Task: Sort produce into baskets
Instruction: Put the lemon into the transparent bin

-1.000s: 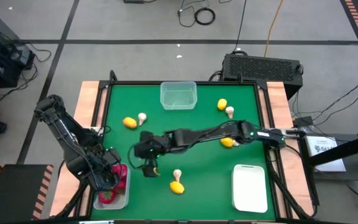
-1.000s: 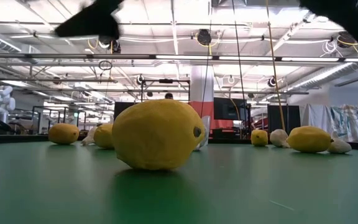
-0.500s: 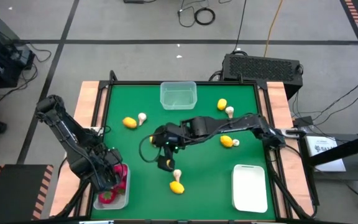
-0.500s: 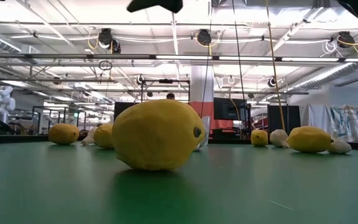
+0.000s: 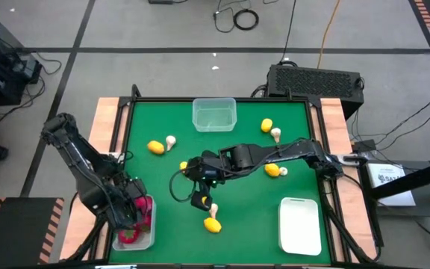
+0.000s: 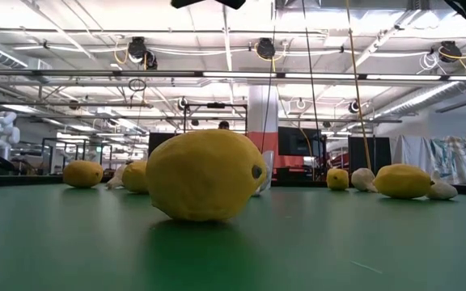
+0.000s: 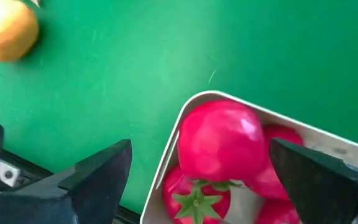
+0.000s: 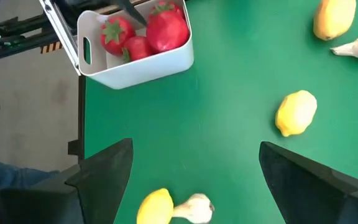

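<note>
Red tomatoes (image 8: pixel 148 34) fill our left tub (image 7: pixel 166 149); left gripper (image 7: pixel 197 180) hangs open above, right gripper (image 5: pixel 198 200) open over a lemon (image 5: pixel 212 223).

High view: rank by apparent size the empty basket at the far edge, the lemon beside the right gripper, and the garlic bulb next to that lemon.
1. Empty basket
2. Lemon
3. Garlic bulb, only slightly smaller than the lemon

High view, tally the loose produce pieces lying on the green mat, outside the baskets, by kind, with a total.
Lemons: 5
Garlic bulbs: 4
Total: 9
</note>
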You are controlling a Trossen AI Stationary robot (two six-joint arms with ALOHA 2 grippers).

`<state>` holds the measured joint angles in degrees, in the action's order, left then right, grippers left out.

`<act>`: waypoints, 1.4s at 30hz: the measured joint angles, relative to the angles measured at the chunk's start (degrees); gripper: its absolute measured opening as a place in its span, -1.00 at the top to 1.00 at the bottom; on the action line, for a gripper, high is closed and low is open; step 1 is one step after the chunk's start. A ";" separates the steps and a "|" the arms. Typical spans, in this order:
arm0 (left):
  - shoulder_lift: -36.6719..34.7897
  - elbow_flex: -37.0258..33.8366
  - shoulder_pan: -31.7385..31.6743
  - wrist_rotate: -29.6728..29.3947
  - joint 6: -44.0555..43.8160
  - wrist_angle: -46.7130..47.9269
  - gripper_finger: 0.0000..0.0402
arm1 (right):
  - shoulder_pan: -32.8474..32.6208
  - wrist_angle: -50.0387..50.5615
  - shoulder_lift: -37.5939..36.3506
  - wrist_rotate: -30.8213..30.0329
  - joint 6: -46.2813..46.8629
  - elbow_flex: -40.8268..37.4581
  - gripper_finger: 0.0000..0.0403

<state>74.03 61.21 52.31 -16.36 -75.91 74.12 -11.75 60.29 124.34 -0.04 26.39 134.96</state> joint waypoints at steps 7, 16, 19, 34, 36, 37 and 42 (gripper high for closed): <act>-3.56 5.71 -0.02 -5.39 0.24 5.26 -0.91 | 0.00 12.31 -3.99 -0.56 1.72 0.04 -0.68; -4.50 6.38 -12.55 -10.33 19.07 0.04 -0.91 | -0.73 29.53 -12.63 -12.81 3.36 -0.49 -0.68; -3.86 6.36 -21.36 -6.56 32.84 -4.98 -0.91 | -1.14 28.95 -16.39 -14.24 1.74 -1.75 -0.68; 10.91 6.31 -50.77 8.97 82.25 -18.81 -0.91 | -2.19 16.12 -45.18 -19.56 -9.22 -41.93 -0.68; 13.18 6.33 -51.46 8.98 85.74 -18.77 -0.91 | -1.41 6.07 -51.29 -18.90 -13.39 -51.03 -0.68; 14.31 6.34 -51.75 9.05 87.09 -18.72 -0.91 | -0.94 0.44 -54.15 -18.03 -15.46 -55.43 -0.68; 20.06 6.36 -52.44 12.09 88.34 -20.14 -0.91 | 3.11 -25.56 -64.10 -9.27 -20.30 -73.52 -0.68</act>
<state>94.09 67.57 -0.13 -4.28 12.43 53.98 -8.64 34.73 60.24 -9.31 6.09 61.43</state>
